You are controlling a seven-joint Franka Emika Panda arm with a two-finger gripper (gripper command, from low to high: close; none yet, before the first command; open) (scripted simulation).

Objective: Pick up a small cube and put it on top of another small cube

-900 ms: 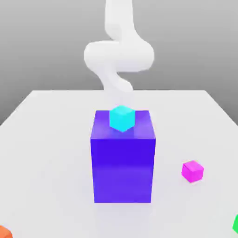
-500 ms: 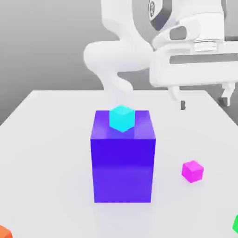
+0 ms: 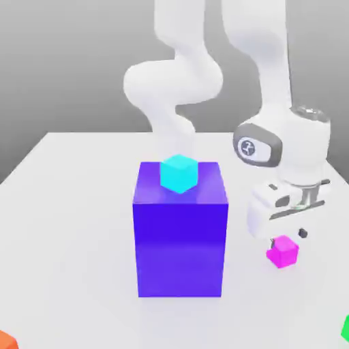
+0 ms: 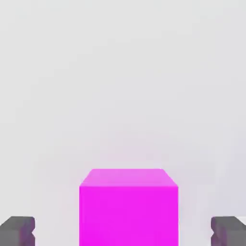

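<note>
Exterior view: the white arm has swung in and dropped within the last second, from high above the counter (image 3: pixel 75 204) to a low pose on the exterior view's right, with the fingers (image 3: pixel 286 235) now just over the pink cube (image 3: pixel 282 251). About a second ago no hand was near that cube at all; half a second ago the hand hung high and level over the right side. The cubes themselves have not shifted.

From the hand view, the pink cube (image 4: pixel 128 206) sits centred between the 2 dark fingertips (image 4: pixel 18 231), with clear white counter showing on both sides of it. So the fingers stand wide apart and hold nothing yet; no contact with the cube is visible.

The pink cube rests on the counter, to the right of the big purple block (image 3: pixel 180 232) in the exterior view and apart from it. The cyan cube (image 3: pixel 178 173) sits on top of that block, near the middle of its top.

I judge the approach as nearly done and the grasp as the step in hand: a little more descent, then closing on the cube's 2 side faces. The carry will then need a real lift, since the likely target, the cyan cube, sits high up on the block.
</note>
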